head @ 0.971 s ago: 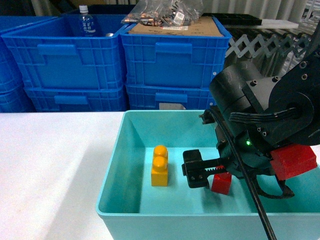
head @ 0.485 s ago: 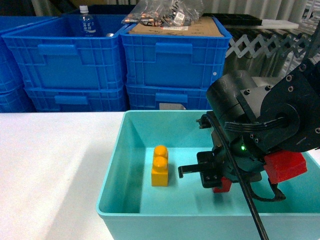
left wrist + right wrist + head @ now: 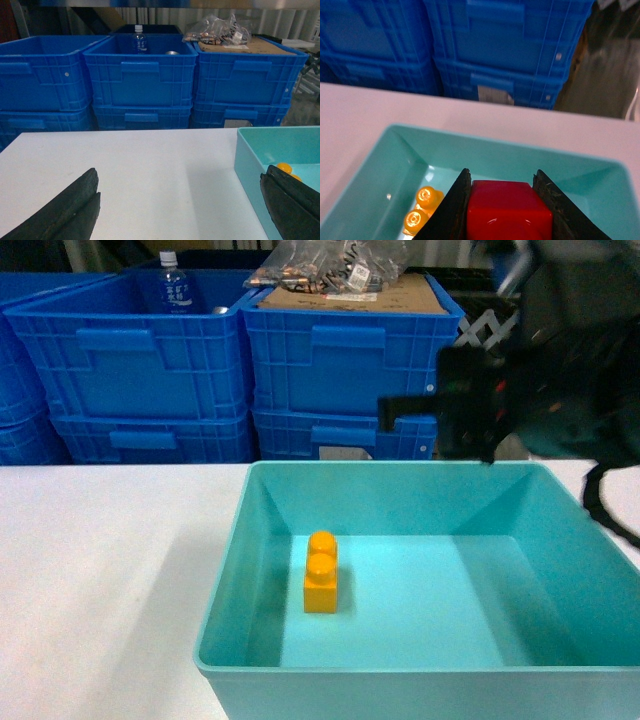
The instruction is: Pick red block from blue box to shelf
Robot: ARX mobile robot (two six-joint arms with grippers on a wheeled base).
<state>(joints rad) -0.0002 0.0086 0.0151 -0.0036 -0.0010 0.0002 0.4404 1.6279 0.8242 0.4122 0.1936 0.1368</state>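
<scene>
Now the right gripper [image 3: 502,212] has risen out of the blue box [image 3: 225,655], pinching the red block [image 3: 507,207] between its jaws — pick done, transfer to the shelf remains; no shelf shows. Only the yellow brick [image 3: 320,572] stays inside, at 9 o'clock. Blue crates [image 3: 345,355] crowd 12 o'clock — the likely obstacle. Left gripper [image 3: 180,210] hangs spread over the tabletop [image 3: 140,170].

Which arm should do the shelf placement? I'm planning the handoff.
Right. Its tool is shut on the red block, lifted above the blue box. The left tool is open and empty over the table.
</scene>
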